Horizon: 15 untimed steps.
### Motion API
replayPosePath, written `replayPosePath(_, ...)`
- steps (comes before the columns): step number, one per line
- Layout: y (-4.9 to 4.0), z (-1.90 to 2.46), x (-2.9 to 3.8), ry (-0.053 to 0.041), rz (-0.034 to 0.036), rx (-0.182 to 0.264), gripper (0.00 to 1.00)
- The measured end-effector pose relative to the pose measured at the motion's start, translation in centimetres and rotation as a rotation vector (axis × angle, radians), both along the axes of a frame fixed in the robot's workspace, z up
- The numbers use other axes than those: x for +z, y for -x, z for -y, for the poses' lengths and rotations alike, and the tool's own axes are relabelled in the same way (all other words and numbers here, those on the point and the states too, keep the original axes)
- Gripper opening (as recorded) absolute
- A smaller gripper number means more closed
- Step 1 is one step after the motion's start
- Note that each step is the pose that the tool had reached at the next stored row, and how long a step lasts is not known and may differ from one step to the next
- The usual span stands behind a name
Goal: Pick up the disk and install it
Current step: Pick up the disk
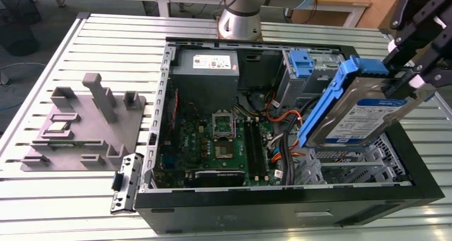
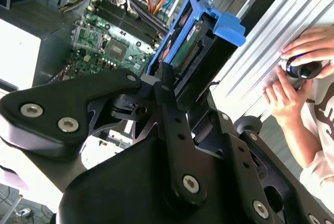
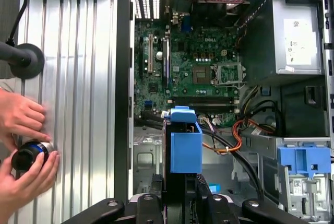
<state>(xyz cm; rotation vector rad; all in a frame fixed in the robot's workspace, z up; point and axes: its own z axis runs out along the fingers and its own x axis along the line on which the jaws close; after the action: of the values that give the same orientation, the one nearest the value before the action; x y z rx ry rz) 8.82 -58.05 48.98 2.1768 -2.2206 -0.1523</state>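
Aloft, hand [image 1: 408, 81] gripping tilted disk [image 1: 356, 116], above open computer case [image 1: 282, 201]

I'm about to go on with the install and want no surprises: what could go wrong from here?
The disk hangs tilted in the gripper above the case; it might catch a metal edge or slip. Orange and black cables lie in the case near it and could snag. A person's hands rest on the table close to the case.

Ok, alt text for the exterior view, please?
The gripper holds the disk, tilted, over the open computer case, towards the exterior view's right. A grey fixture lies on the slatted table at the exterior view's left.
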Motion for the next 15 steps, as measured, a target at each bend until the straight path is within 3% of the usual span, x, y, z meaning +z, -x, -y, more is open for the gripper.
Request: replayPosePath(15,-2.83,0.0,-0.07,0.0,-0.0001,0.0,0.35)
